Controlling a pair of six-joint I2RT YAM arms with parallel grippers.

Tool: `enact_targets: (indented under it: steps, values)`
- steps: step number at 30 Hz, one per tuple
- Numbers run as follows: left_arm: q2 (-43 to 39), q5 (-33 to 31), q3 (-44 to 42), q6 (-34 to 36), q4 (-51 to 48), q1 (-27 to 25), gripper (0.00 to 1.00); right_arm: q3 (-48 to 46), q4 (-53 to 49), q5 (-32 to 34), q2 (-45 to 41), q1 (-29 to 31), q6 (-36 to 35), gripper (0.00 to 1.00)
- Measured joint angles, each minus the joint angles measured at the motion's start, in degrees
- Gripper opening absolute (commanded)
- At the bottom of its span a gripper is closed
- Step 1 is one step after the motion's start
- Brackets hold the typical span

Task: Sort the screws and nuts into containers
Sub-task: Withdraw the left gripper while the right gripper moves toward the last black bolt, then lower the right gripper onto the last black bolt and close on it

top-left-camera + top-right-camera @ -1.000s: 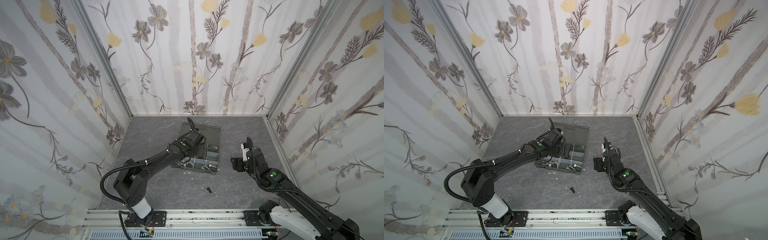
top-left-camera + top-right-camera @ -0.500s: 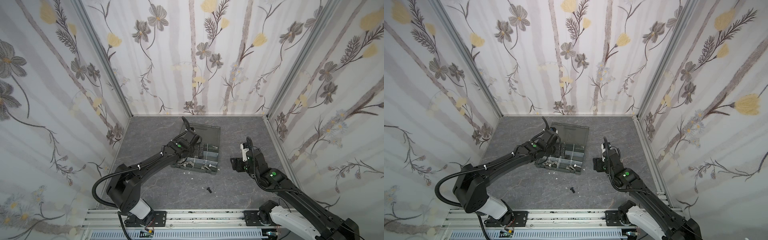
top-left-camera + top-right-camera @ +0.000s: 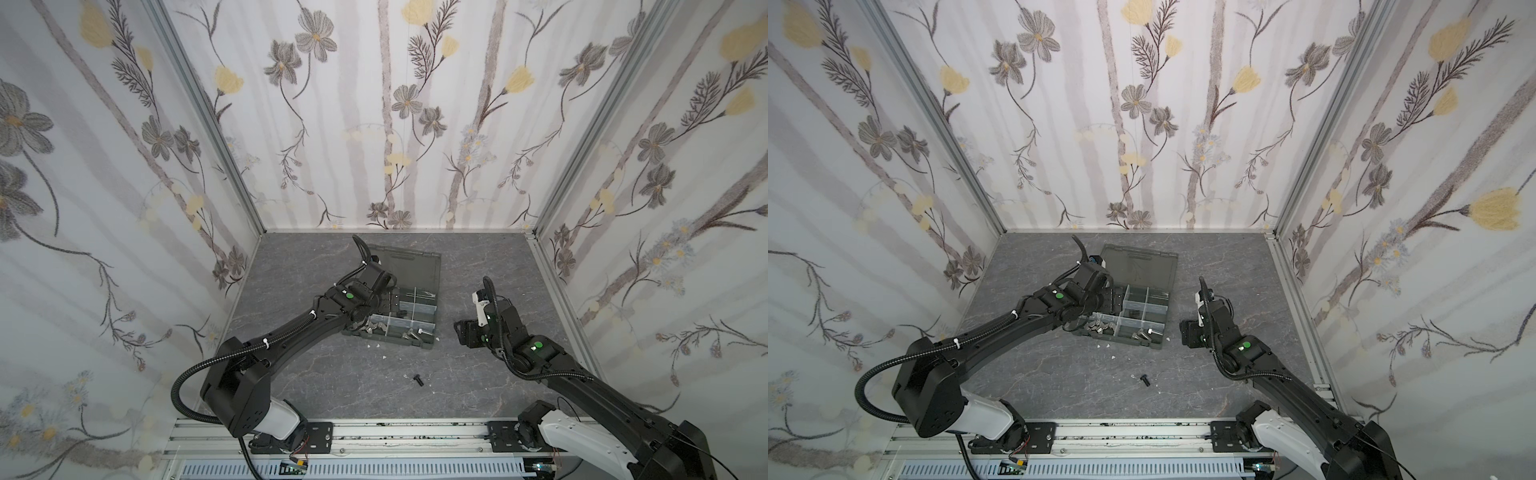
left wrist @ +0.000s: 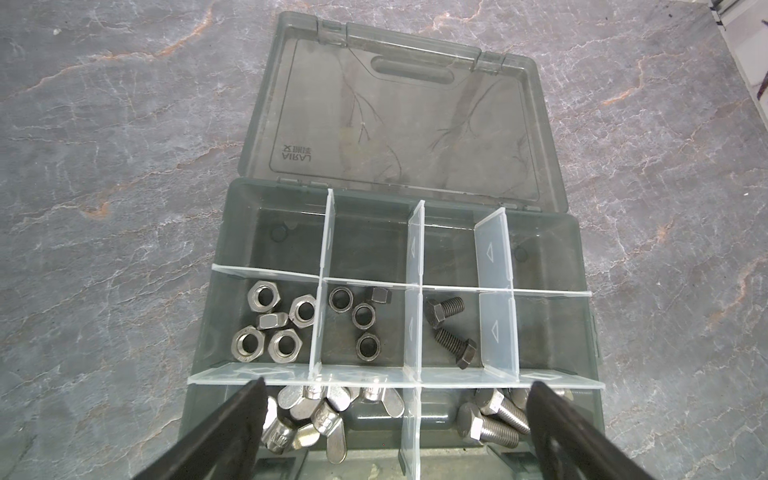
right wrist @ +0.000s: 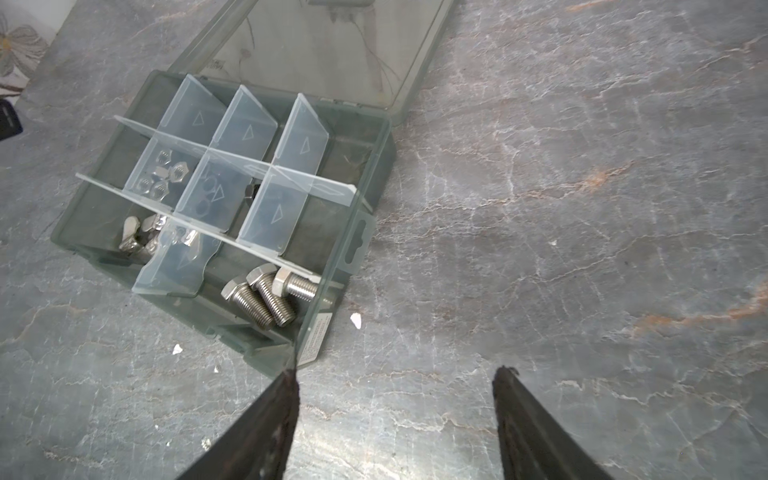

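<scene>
Near the middle of the worktop [image 3: 332, 374], a little toward its far edge, I see the organiser box [image 4: 579, 257] lying open, its smoky lid [image 4: 399, 112] folded flat toward the far edge. My left pincer [image 4: 397, 388] hovers over the row of cells closest to the near edge, its jaws spread wide with nothing between them. In that row the silver wing nuts [image 4: 328, 415] are heaped in one cell and the silver bolts [image 4: 494, 419] lie in the cell beside it. The middle row holds the silver hex nuts [image 4: 272, 321] in one cell, the black nuts [image 4: 363, 314] in the next, and two black bolts [image 4: 455, 345] in the third.

My right pincer [image 5: 397, 372] hangs low on the side of the box toward the right edge, jaws apart and holding nothing, with only bare worktop between them. One finger [image 5: 274, 415] lines up with the box's near corner; I cannot tell whether it touches.

One loose black bolt [image 3: 417, 379] lies on the worktop well apart from the box, toward the near edge. A few white flecks [image 5: 355, 320] are scattered just beside the box.
</scene>
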Motion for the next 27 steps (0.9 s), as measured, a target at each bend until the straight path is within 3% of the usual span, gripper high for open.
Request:
enact_targets:
  steps: [10, 16, 27]
  values:
    - [-0.37, -0.52, -1.07, -0.83, 0.07, 0.26, 1.0, -1.09, 2.6, -0.46, 7.43, 10.25, 2.67, 0.67]
    - [-0.76, -0.55, -1.95, -1.22, 0.26, 0.37, 1.0, 1.09, 3.34, -1.55, 13.77, 17.57, 3.5, 0.59]
    - [-2.05, -0.76, -3.58, -2.08, 0.42, 0.52, 1.0, 3.17, 4.7, -2.38, 21.42, 25.81, 4.94, 0.44]
